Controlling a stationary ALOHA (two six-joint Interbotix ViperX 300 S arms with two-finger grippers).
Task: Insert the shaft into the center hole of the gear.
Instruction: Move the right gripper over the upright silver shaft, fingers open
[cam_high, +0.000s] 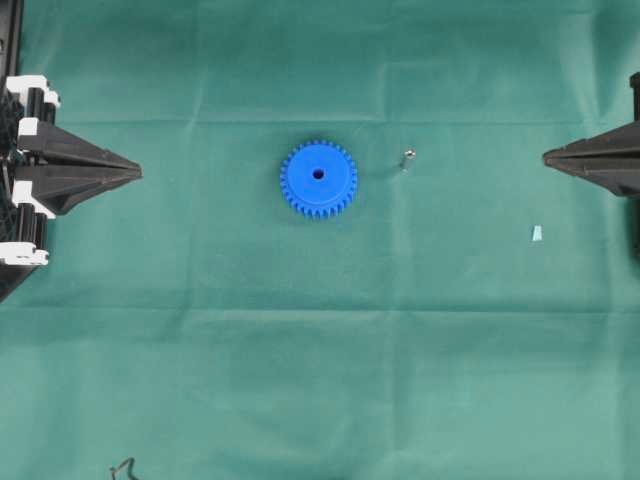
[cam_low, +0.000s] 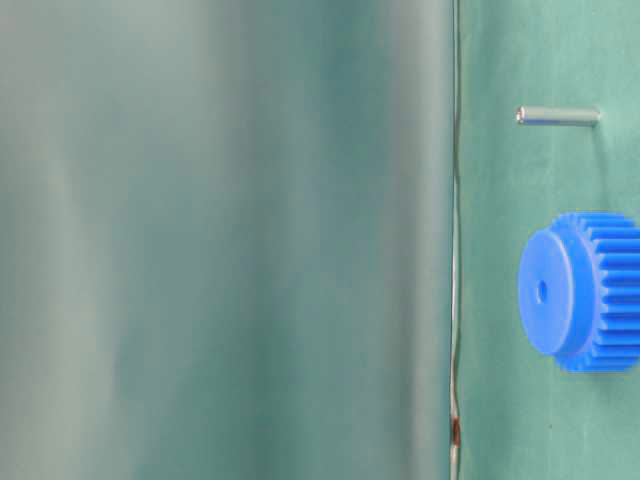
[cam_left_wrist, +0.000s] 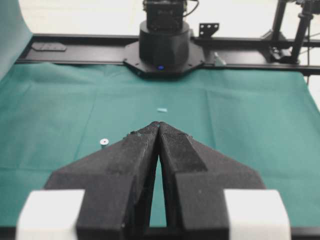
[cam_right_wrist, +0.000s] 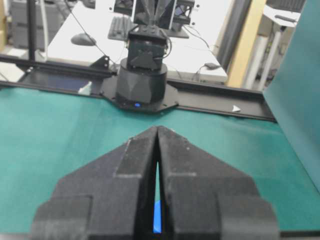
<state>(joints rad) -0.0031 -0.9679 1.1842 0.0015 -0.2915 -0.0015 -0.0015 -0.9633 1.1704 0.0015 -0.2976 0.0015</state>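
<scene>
Near the middle of the worktop (cam_high: 200, 380), the gear (cam_high: 318, 178) lies flat with its center hole (cam_high: 318, 173) facing up, and the shaft (cam_high: 407, 158) stands upright a short way off toward the right edge, apart from the teeth. We hold both grippers back at the side edges: our left gripper (cam_high: 136, 172) and our right gripper (cam_high: 547, 156) each have their jaws pressed together, holding nothing.

We judge nothing is started yet. To do the first step well, we should open our right gripper (it is the nearer one), come down over the shaft and pinch it high enough that its lower end stays free for the hole. Steadying the gear with our left gripper would likely help.

Green cloth lies bare between each gripper and the parts. A small pale blue scrap (cam_high: 536, 233) sits nearer the right edge, off the line to the shaft.
</scene>
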